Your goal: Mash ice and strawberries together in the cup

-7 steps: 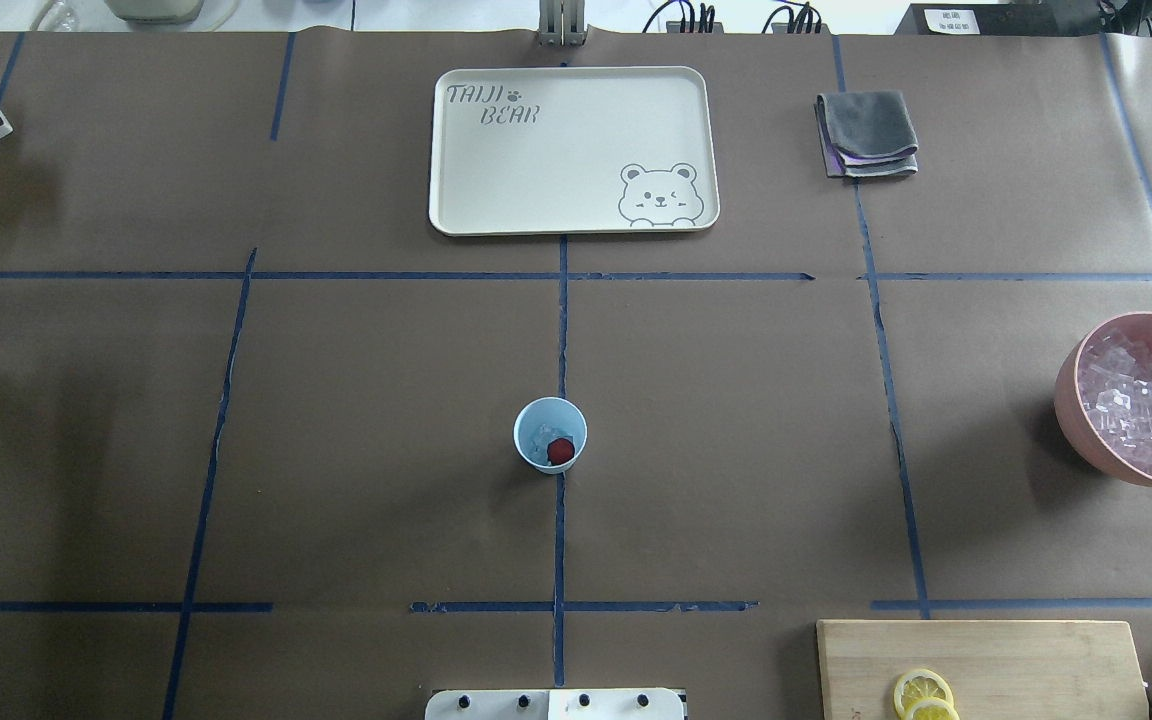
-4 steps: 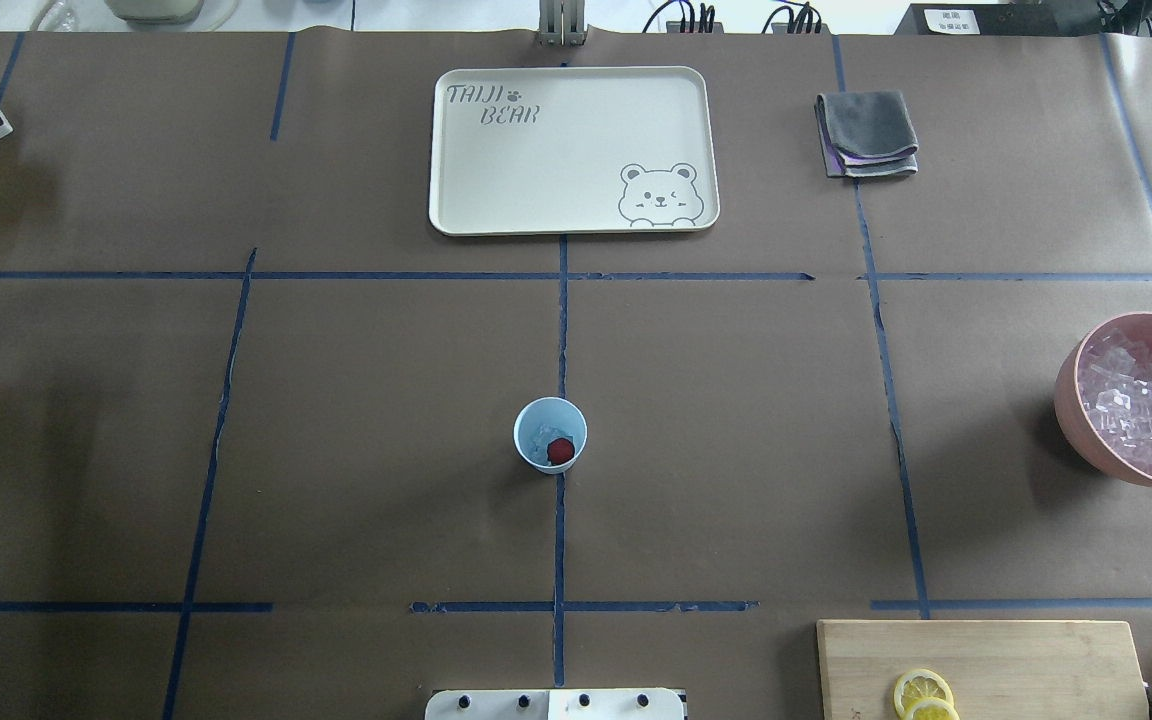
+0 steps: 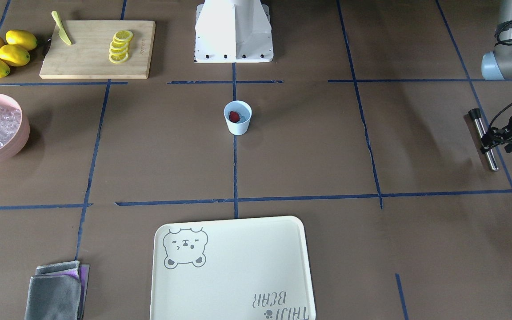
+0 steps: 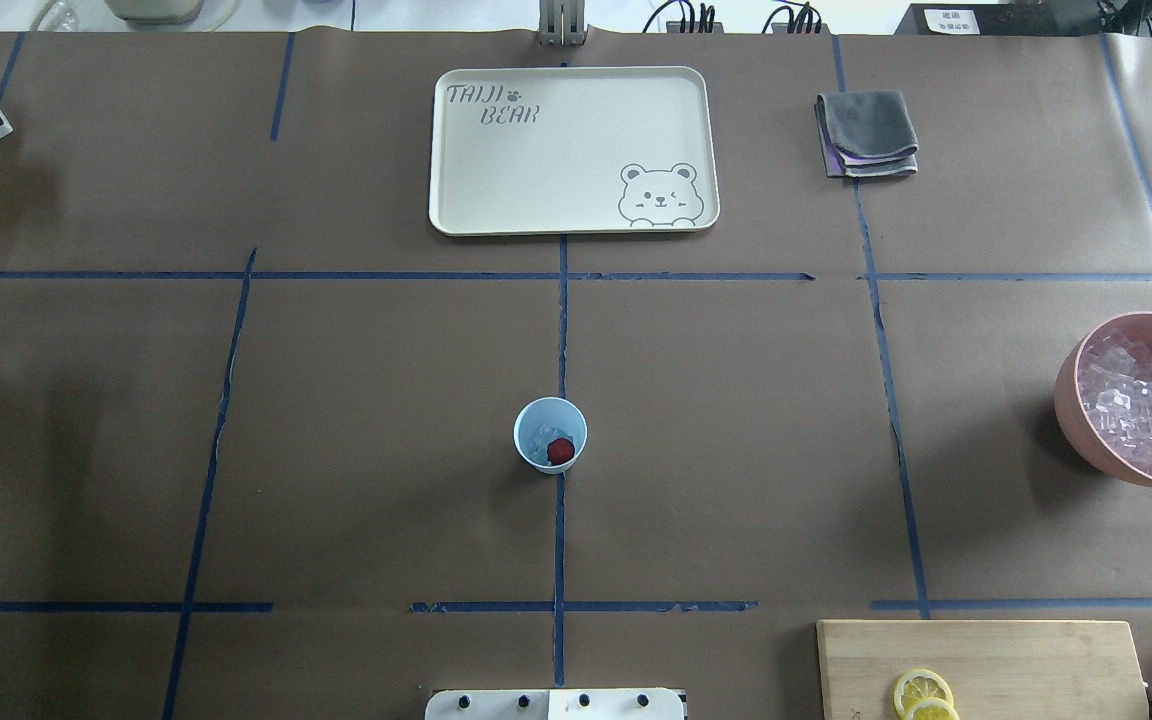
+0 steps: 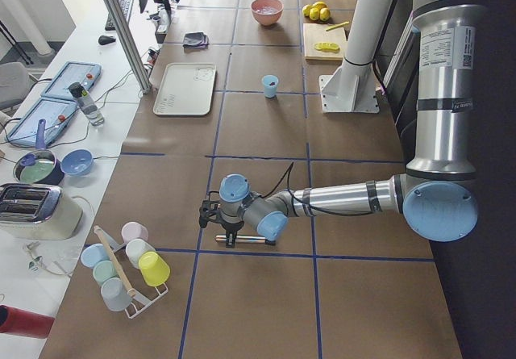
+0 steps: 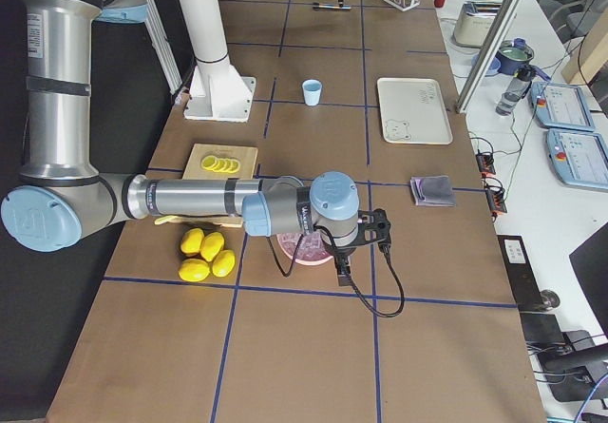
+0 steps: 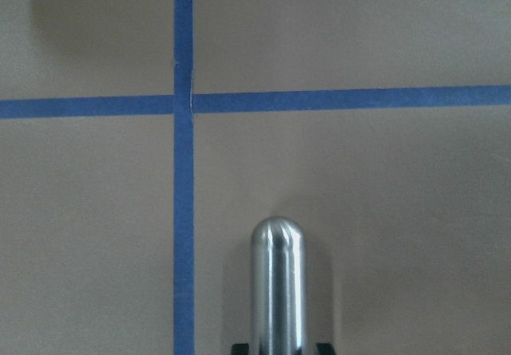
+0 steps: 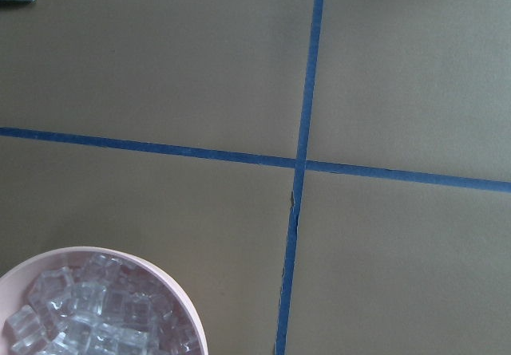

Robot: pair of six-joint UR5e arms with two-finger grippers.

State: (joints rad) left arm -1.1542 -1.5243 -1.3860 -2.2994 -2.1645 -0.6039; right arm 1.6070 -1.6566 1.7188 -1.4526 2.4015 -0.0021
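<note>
The left gripper (image 3: 488,143), opening around the steel muddler (image 3: 478,126), edged back in at the tabletop's left edge. The cup (image 3: 237,126), strawberry (image 3: 234,116) and ice (image 4: 541,438) waited untouched mid-tabletop, so no mashing yet. The right gripper (image 6: 380,225): couldn't tell.

Cup (image 4: 550,434): plain pale blue | strawberry (image 4: 560,450) in cup: dark red | ice (image 4: 540,438) in cup: clear | counter (image 4: 736,400) under cup: brown, blue tape grid | tray (image 4: 573,150) beyond cup: cream, grey bear print, grey lettering | bowl (image 4: 1071,400): pink | cloth (image 4: 867,125): grey, purple edge | lemon slices (image 4: 923,692): yellow | rod (image 3: 491,160): silver, black end
</note>
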